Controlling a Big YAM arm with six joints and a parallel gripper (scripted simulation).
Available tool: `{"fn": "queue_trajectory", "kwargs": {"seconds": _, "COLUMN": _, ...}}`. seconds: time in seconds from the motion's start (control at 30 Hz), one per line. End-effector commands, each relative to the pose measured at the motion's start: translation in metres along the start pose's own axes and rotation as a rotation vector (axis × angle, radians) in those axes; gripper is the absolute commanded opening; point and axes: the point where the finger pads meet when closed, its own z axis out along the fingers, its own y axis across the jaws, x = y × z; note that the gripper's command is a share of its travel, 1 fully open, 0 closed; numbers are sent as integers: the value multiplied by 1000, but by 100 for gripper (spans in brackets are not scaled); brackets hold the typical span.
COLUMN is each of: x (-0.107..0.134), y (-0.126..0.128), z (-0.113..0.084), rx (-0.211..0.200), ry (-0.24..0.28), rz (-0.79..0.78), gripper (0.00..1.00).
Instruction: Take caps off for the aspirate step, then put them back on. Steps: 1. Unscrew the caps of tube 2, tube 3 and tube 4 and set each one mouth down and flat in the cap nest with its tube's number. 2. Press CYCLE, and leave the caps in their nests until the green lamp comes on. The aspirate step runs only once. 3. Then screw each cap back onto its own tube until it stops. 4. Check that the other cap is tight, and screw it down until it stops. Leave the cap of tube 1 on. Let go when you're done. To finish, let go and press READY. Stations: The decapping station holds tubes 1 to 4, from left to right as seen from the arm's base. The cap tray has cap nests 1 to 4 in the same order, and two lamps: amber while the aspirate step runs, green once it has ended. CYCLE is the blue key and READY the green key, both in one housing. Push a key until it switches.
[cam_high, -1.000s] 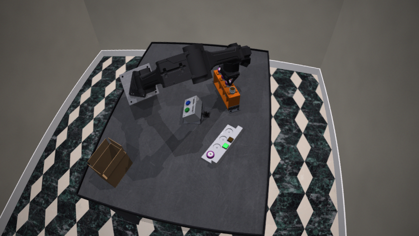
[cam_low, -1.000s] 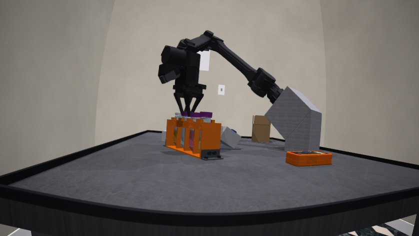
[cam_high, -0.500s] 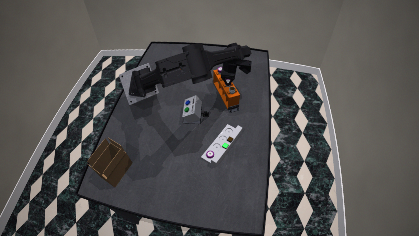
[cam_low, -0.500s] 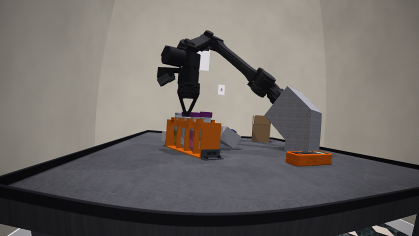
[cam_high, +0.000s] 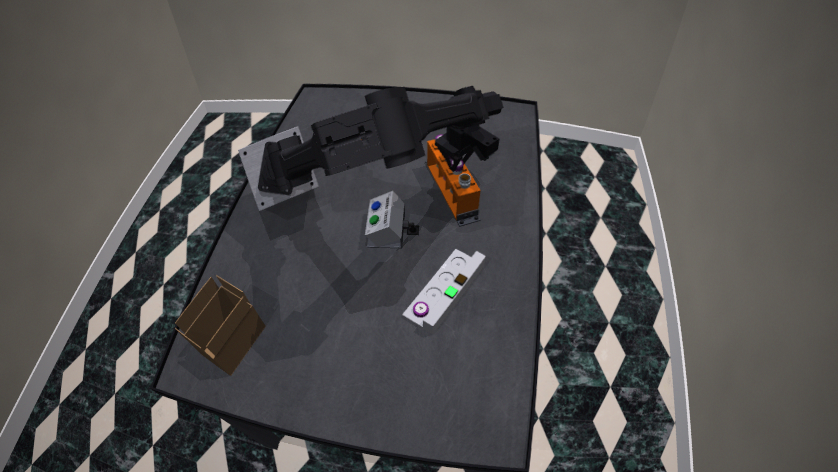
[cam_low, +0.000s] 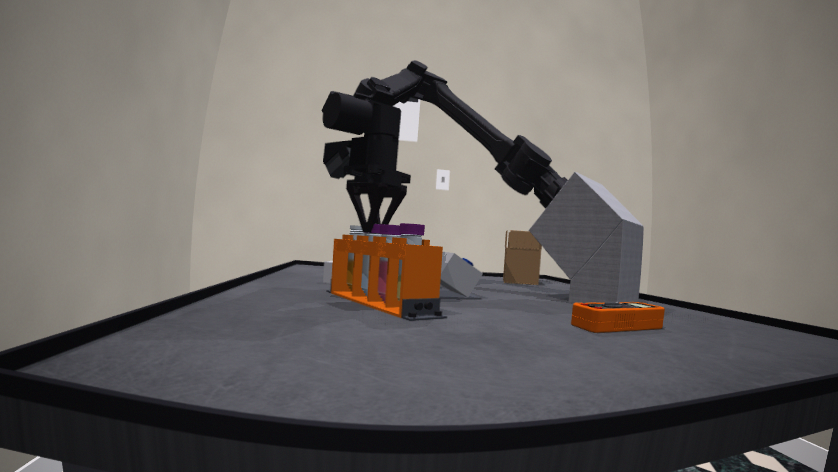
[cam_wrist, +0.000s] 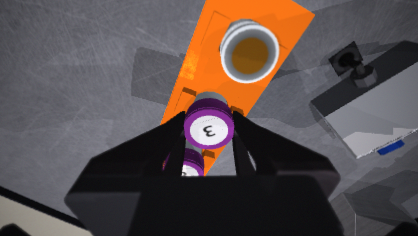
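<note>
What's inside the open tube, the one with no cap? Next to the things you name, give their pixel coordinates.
Something brown, down inside the open tube (cam_high: 464, 180) (cam_wrist: 249, 52). From above you see just its top; how deep it goes is hidden by the orange rack (cam_high: 467, 202) (cam_low: 421, 272) (cam_wrist: 295, 15).

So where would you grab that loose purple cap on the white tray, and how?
I'd take the cap by its round rim, from straight above, fingers on opposite sides. It lies flat in the tray, its numbered face up, so the low purple rim looks like the natural grip.
</note>
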Motion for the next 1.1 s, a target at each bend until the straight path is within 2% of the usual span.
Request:
{"fn": "queue_trajectory", "kwargs": {"seconds": 0.0, "x": 0, "y": 9, "z": -3, "rx": -4, "ry": 0, "rz": 274, "gripper": 0}}
{"fn": "queue_trajectory", "kwargs": {"seconds": 0.1, "x": 0, "y": 9, "z": -3, "rx": -5, "ry": 0, "rz": 412, "gripper": 0}}
{"fn": "queue_trajectory", "kwargs": {"seconds": 0.17, "x": 0, "y": 9, "z": -3, "rx": -5, "ry": 0, "rz": 412, "gripper": 0}}
{"fn": "queue_trajectory", "kwargs": {"seconds": 0.23, "x": 0, "y": 9, "z": -3, "rx": -5, "ry": 0, "rz": 515, "gripper": 0}}
{"fn": "queue_trajectory", "kwargs": {"seconds": 0.5, "x": -4, "y": 7, "z": -5, "rx": -15, "ry": -1, "rz": 520, "gripper": 0}}
{"fn": "queue_trajectory", "kwargs": {"seconds": 0.53, "x": -4, "y": 7, "z": -5, "rx": -15, "ry": -1, "rz": 520, "gripper": 49}}
{"fn": "queue_trajectory", "kwargs": {"seconds": 0.93, "x": -4, "y": 7, "z": -5, "rx": -15, "ry": -1, "rz": 520, "gripper": 49}}
{"fn": "queue_trajectory", "kwargs": {"seconds": 1.0, "x": -1, "y": 10, "z": -6, "rx": -12, "ry": 1, "rz": 328, "gripper": 49}}
{"fn": "queue_trajectory", "kwargs": {"seconds": 1.07, "x": -4, "y": 14, "z": -6, "rx": -26, "ry": -4, "rz": 183, "gripper": 49}}
